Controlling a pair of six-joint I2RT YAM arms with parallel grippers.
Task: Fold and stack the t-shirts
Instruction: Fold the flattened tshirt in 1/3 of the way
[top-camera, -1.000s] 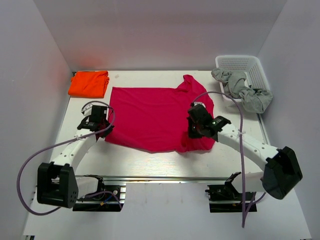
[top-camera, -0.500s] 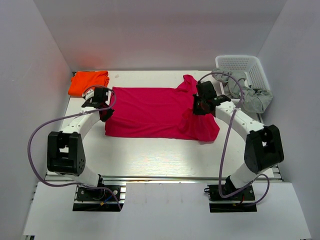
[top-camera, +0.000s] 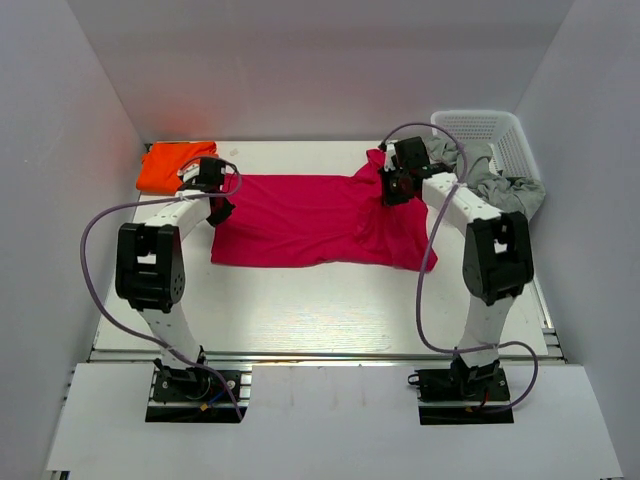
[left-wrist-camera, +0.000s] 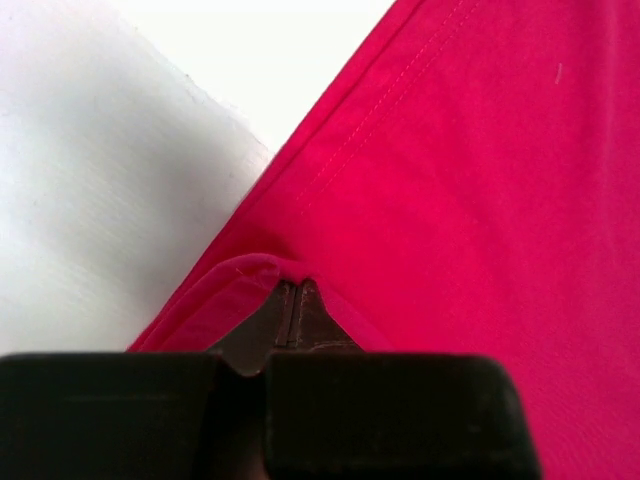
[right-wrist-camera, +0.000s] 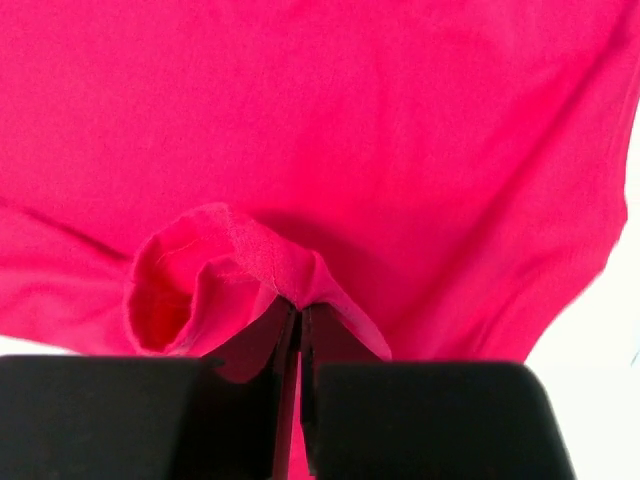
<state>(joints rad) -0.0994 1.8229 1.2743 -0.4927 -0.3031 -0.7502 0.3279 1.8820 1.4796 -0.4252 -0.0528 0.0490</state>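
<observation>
A white slotted basket sits at the white table's far right corner, gray cloth spilling over its near rim.

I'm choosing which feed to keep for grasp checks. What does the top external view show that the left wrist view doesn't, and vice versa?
Only top external: the folded orange t-shirt in the far left corner, the white basket with grey cloth spilling over its rim, and the right pincer. Only left wrist: the left pincer seen close, shut on a rolled hem with its stitching visible. Both: the magenta-red t-shirt lying on the white table.
</observation>
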